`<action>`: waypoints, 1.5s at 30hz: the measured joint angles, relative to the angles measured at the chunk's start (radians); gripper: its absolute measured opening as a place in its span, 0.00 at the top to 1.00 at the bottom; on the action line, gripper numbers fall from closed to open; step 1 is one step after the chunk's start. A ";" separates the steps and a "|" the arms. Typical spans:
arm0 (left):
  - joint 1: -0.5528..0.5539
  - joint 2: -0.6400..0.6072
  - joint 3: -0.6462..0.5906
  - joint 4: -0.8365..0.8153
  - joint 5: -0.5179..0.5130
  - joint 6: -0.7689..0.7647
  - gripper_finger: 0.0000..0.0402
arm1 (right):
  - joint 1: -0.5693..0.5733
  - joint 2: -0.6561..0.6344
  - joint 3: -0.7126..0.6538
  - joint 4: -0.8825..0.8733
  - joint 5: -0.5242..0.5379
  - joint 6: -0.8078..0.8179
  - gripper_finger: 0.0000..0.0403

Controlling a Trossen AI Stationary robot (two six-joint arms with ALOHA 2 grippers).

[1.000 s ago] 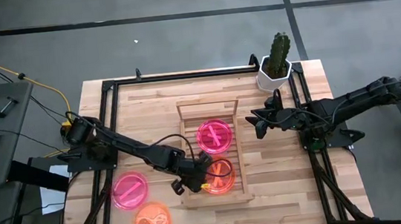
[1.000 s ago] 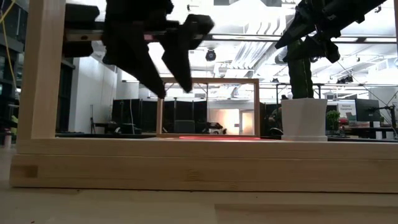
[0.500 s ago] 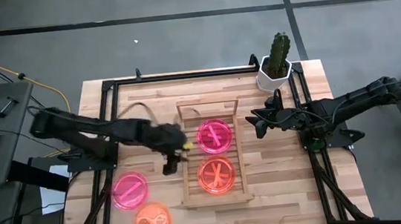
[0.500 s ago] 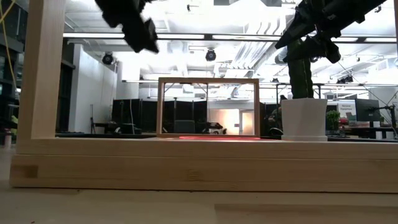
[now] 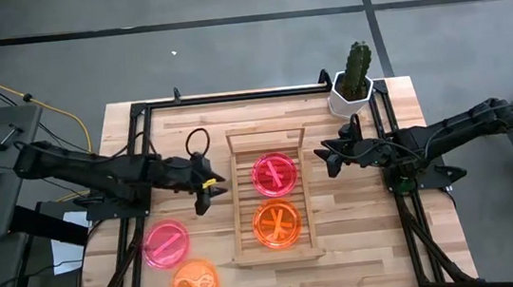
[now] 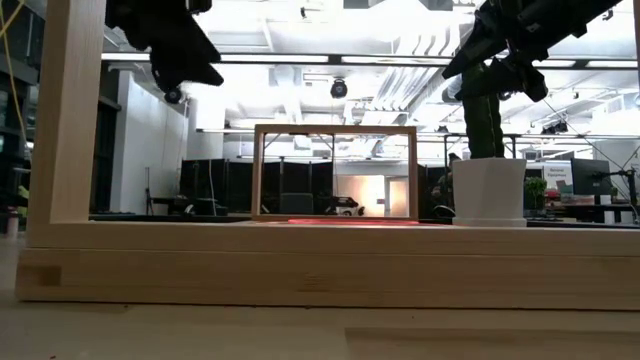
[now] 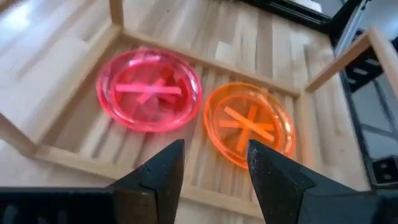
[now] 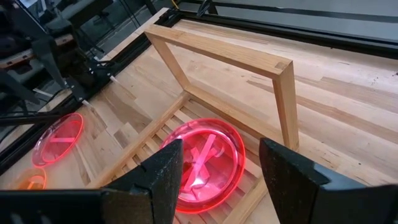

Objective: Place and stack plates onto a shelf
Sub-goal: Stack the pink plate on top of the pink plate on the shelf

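Left pincer [image 5: 202, 193] — fingers apart, nothing between them, hanging above the worktop [image 5: 179, 132] just beside the shelf's left edge. Its own wrist view looks down past the two dark fingers [image 7: 163, 171] onto the shelf [image 7: 81, 158]: pink plate [image 7: 149, 98] and orange plate [image 7: 249, 124] side by side on the slats, close but whether their rims touch cannot be told.

High view adds what the wrist view lacks — two more plates off the shelf on the worktop's near-left part, a pink one [image 5: 166, 244] and an orange one [image 5: 193, 285] just beside it. Pink shelf plate sits at the far end, orange at the near end.

Right pincer [image 5: 322, 160] waits with fingers apart, empty, off the shelf's right side. Its wrist view shows the raised rail [image 8: 217, 57] standing over the pink plate.

Low view: only a thin red glow [image 6: 340, 221] inside the rail frame; potted cactus [image 6: 486, 170] at right.
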 joint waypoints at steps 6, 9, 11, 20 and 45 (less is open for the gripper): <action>0.025 0.055 0.072 -0.317 0.182 -0.026 0.60 | 0.000 0.000 0.000 0.001 0.000 -0.002 0.52; 0.018 0.131 0.095 -0.497 0.278 0.012 0.60 | 0.000 0.000 0.000 -0.006 0.003 -0.003 0.52; 0.008 0.190 0.093 -0.610 0.349 0.055 0.60 | 0.000 0.001 0.000 -0.006 0.005 -0.003 0.52; -0.095 0.451 0.093 -0.652 0.403 0.441 0.60 | 0.000 0.019 -0.001 -0.010 0.004 0.002 0.52; -0.221 0.602 0.086 -0.596 0.416 0.582 0.98 | 0.000 0.060 0.000 -0.005 -0.008 0.005 0.52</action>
